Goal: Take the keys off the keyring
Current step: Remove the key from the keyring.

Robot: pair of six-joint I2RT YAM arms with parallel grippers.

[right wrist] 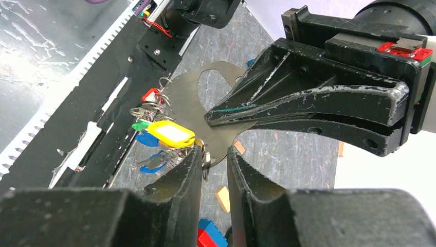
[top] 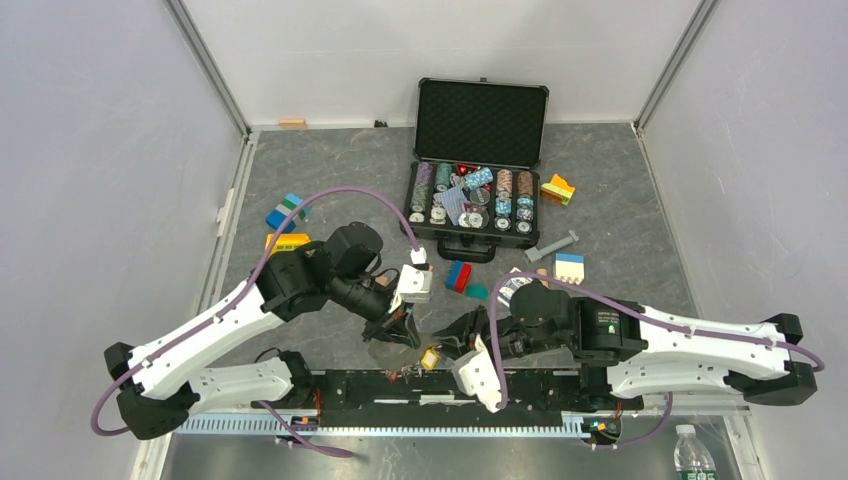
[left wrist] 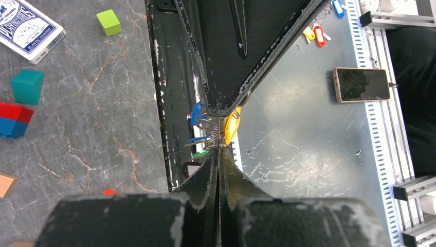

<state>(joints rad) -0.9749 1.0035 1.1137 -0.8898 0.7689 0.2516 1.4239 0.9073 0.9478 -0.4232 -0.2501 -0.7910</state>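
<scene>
The keys (right wrist: pixel 154 141), light, stiff metal under slick plastic head covers, hang bunched on the thin, springy keyring (left wrist: pixel 211 126) just above the middle of the table's (top: pixel 330 170) near edge. The left gripper (right wrist: pixel 213 117) is clamped fully shut on a flat metal tag (right wrist: pixel 190 98) beside that ring, while the right gripper (right wrist: pixel 212 154) straddles it, jaws part-way apart, holding nothing we can make out. We judge a key's flat head the surest hold; the wire would likely slip.

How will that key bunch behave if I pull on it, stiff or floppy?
Likely floppy: the keys hang loose, fanned off the keyring, so they should swing and tangle. The metal plate looks stiff, pinched flat in the left fingers.
</scene>
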